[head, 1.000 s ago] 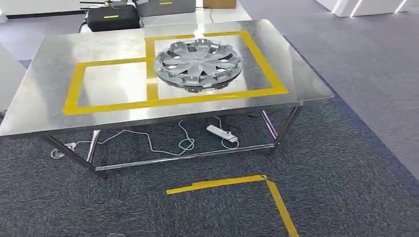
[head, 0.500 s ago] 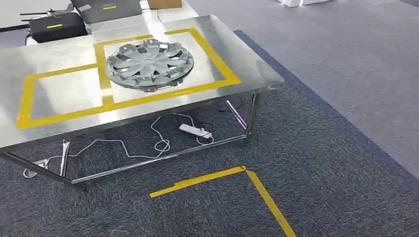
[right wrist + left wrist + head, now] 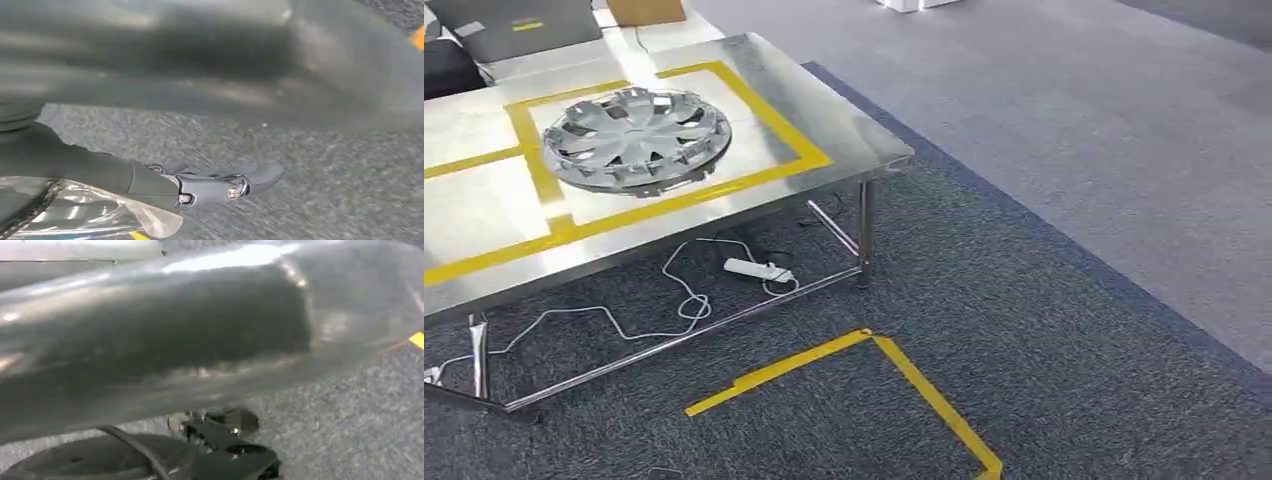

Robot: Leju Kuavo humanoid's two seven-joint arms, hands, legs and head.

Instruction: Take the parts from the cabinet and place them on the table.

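Hubcap on the table, hands hanging over carpet

A silver hubcap [image 3: 636,138] lies flat on the steel table [image 3: 844,140], far left, inside the right yellow tape square [image 3: 769,110]. The right hand [image 3: 220,185] hangs over the carpet with fingers out straight, holding nothing. The left hand [image 3: 230,450] is dark and blurred, grip impossible to tell.

The hubcap [image 3: 635,139] takes up most of the taped square at the table's [image 3: 854,140] right end. The taped square left of the hubcap lies bare, as does the steel strip along the table's near edge.
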